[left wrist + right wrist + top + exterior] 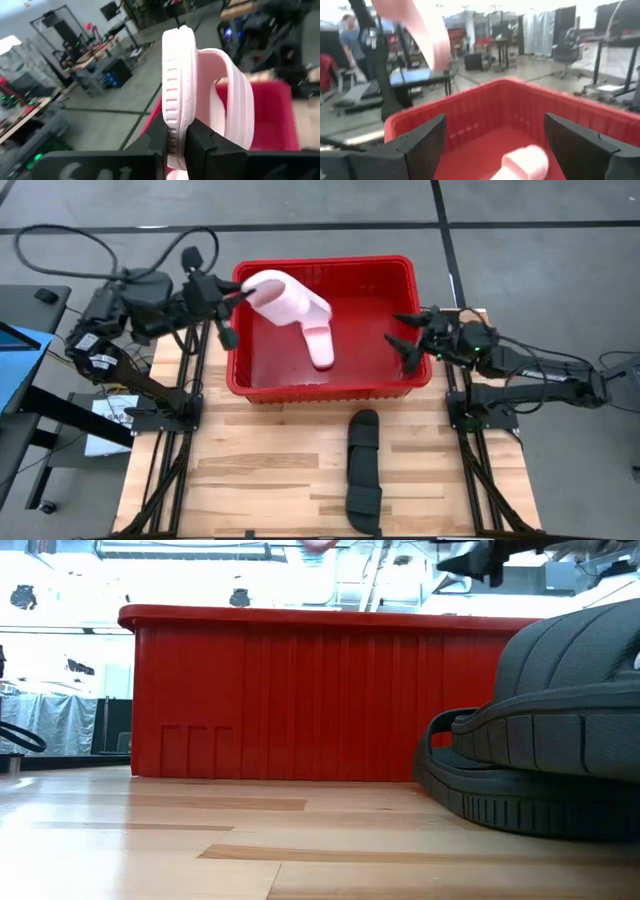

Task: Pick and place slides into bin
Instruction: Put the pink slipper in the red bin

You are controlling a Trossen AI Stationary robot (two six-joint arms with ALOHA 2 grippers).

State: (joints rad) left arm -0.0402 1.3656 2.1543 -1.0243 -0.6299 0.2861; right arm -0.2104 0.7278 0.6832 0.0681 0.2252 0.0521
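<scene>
Holding a pale pink slide (285, 298) by its sole edge, your left gripper (243, 293) sits in the upper left of the high view, over the bin's (322, 391) left rim; the left wrist view shows both fingers (200, 142) pinched on that edge. The slide's long axis runs rightward from the gripper, so its bulk already hangs above the bin interior. A second pink slide (319, 345) lies inside, just below it in the frame. You likely need to lower it into the bin before release. Your right gripper (410, 335) waits at the bin's right rim with fingers spread and empty. Two black slides (363, 470) lie end to end on the table (260, 480), lower centre, nearer the right arm.
</scene>
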